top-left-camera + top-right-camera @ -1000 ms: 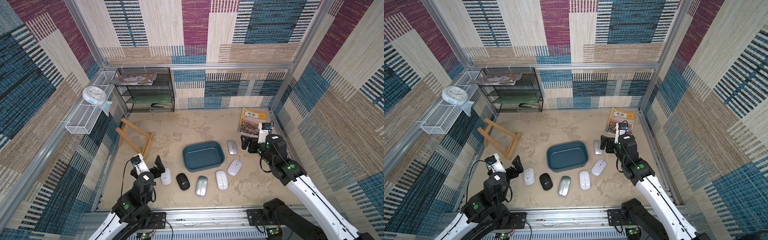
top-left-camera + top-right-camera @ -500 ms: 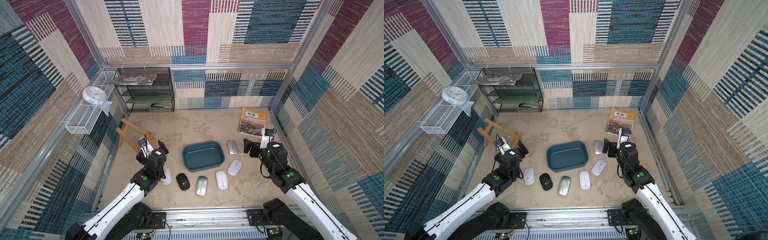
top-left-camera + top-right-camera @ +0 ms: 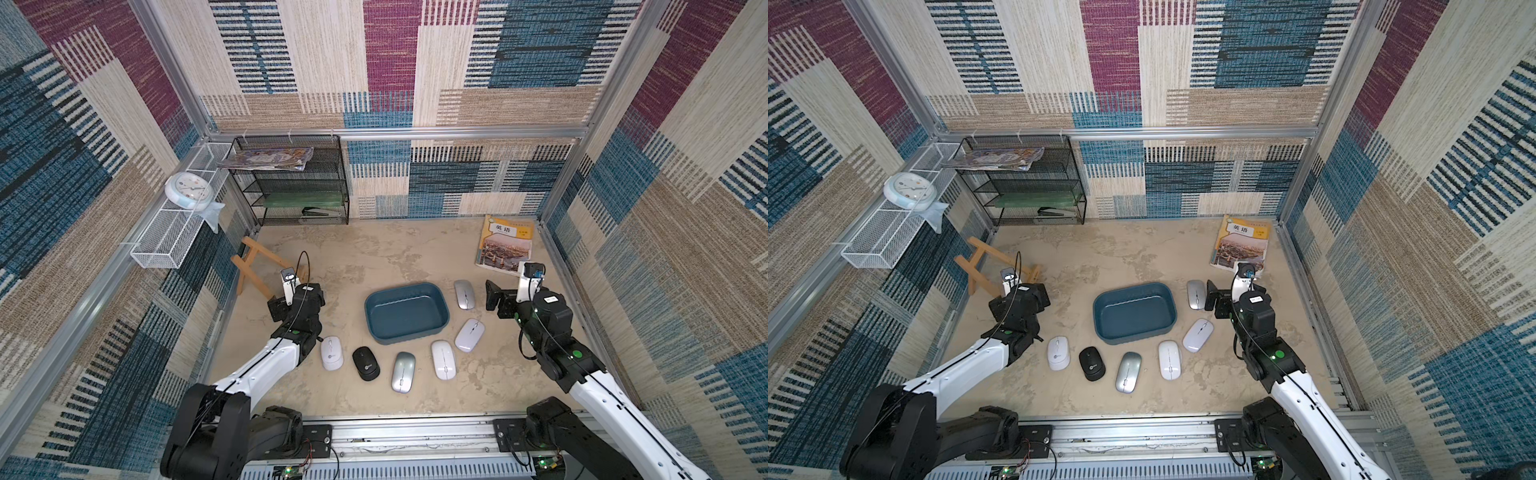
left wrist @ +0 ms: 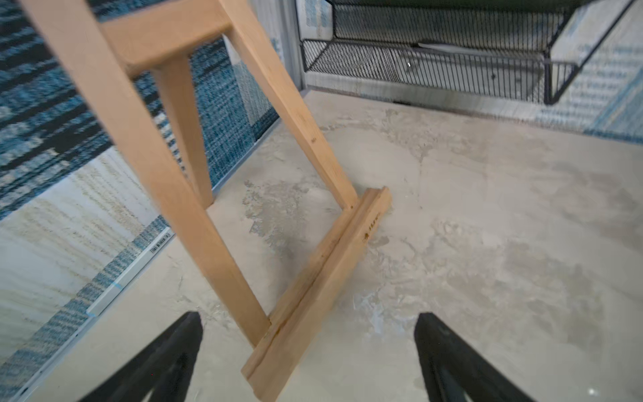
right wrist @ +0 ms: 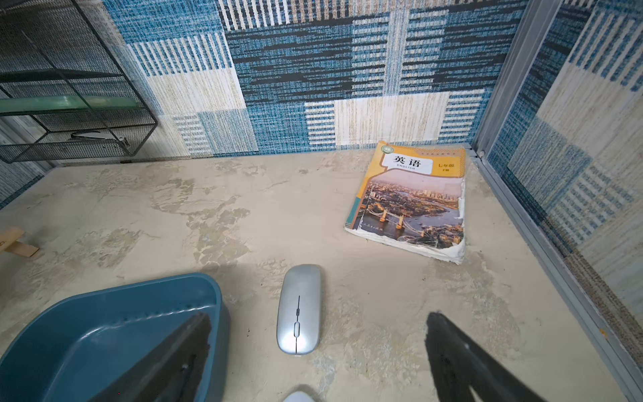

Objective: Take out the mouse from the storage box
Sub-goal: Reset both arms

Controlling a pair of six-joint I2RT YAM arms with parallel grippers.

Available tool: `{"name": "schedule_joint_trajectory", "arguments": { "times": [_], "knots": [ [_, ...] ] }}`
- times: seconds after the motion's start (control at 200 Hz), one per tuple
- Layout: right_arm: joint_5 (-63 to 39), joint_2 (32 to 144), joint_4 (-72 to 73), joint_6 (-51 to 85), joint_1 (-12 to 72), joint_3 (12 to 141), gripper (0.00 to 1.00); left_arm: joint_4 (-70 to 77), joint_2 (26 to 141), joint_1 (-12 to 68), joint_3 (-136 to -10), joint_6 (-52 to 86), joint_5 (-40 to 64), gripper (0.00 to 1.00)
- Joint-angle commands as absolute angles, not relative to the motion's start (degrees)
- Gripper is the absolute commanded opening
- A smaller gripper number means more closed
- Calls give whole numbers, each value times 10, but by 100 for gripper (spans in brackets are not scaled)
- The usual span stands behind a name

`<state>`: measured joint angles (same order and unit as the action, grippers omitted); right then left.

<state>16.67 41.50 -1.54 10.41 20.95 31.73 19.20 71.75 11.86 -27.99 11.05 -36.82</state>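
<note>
Left wrist view: the left jaws stand wide apart, holding nothing, with the foot of a wooden stand [image 4: 316, 285] just ahead on the desk [image 4: 469, 209]. In both top views the storage box [image 3: 405, 311] [image 3: 1133, 309] sits mid-desk and six mice lie outside it: a white mouse [image 3: 331, 353], black mouse [image 3: 365, 363], silver mouse [image 3: 403, 371], second white mouse [image 3: 443, 359] and third white mouse [image 3: 470, 335] curve along its near side, and a second silver mouse [image 3: 464, 294] lies just beside its right end. The right jaws, also wide apart and holding nothing, stand just right of that mouse, a book [image 3: 505, 245] beyond them.
</note>
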Motion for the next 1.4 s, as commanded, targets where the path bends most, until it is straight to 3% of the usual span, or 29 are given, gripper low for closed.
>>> {"name": "schedule_joint_trajectory", "arguments": {
  "times": [0.0,0.135,0.27,0.546,0.901,1.397],
  "knots": [
    [201,426,27,79,210,314,99,305,747,112,-271,11,-322,99],
    [235,438,55,70,210,304,99,448,783,99,-221,-47,-247,99],
    [270,438,106,59,210,270,100,484,823,80,-207,-55,-156,99],
    [341,485,240,32,209,207,99,552,883,13,-197,-8,-68,99],
    [381,621,443,-19,175,145,99,465,877,1,-237,18,-81,99],
    [255,712,615,-15,84,94,99,470,877,0,-235,18,-80,99]
  ]
}}
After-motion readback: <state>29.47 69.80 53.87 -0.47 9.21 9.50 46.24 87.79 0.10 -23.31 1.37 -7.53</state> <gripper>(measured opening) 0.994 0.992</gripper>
